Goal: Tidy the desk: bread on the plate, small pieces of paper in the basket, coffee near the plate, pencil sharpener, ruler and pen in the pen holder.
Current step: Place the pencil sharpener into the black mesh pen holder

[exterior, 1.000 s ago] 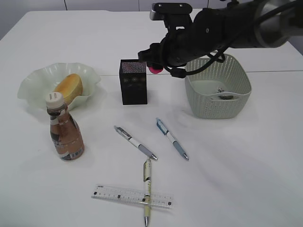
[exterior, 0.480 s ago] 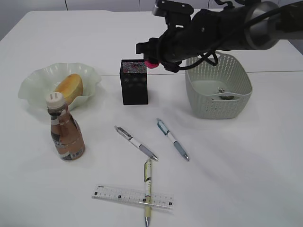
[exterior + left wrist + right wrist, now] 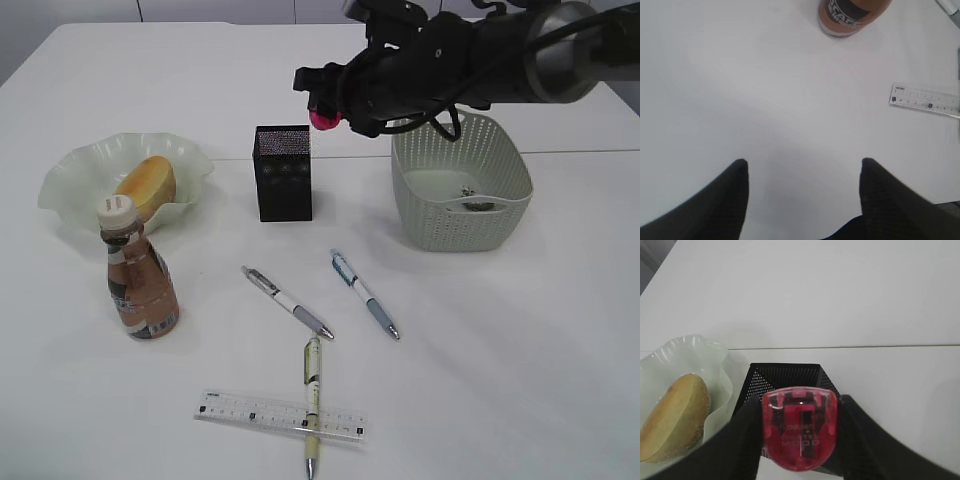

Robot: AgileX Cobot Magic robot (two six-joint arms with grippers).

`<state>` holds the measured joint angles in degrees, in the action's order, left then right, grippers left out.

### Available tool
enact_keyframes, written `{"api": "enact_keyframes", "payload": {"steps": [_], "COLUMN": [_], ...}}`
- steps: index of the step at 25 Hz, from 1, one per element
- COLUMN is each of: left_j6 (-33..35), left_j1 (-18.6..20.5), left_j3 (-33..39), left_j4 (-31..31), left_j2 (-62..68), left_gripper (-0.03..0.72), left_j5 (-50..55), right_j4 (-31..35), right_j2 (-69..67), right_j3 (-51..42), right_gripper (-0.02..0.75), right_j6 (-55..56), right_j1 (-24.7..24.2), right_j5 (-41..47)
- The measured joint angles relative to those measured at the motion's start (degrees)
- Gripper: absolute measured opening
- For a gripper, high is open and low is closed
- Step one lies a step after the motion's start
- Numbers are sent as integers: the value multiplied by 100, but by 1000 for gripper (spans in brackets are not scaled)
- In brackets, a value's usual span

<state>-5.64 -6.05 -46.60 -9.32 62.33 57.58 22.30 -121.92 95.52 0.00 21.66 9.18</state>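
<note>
Closest to us, a clear ruler (image 3: 280, 416) is lying flat on the white table (image 3: 520, 350). A yellowish pen (image 3: 312, 405) is lying across it, touching it. A little farther back, two more pens are resting on the table: a white and grey pen (image 3: 286, 301) and a blue and grey pen (image 3: 364, 294). They are apart from each other.

On the left, a brown coffee bottle (image 3: 138, 280) with a white cap is standing upright. It is sitting just in front of the wavy glass plate (image 3: 75, 170). A piece of bread (image 3: 146, 186) is lying on that plate.

The left gripper (image 3: 802, 172) is hanging over a bare part of the table with its two fingers spread apart. It is holding nothing. The coffee bottle and the end of the ruler are showing at the edges of its view.

In the middle, a black mesh pen holder (image 3: 283, 172) is standing upright. To the right of it is a pale green basket (image 3: 500, 215) with some small bits lying inside; what they are is hard to tell.

Farthest back, the right gripper (image 3: 799, 432) is squeezing a pink-red pencil sharpener (image 3: 800, 426) between its fingers. It is holding the sharpener up in the air, above the pen holder and not touching it.
</note>
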Motion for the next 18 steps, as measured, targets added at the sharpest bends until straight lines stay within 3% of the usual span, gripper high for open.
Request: {"api": "enact_keyframes", "payload": {"steps": [18], "left_j6": [0], "left_j1": [0], "left_j3": [0], "left_j4": [-85], "left_j2": [0], "left_gripper": [506], "left_j5": [-34], "right_j4": [1319], "right_j2": [0], "right_j3": [0], "right_gripper": [321], "right_j6": [0], "right_j1": [11], "right_j5": [-76]}}
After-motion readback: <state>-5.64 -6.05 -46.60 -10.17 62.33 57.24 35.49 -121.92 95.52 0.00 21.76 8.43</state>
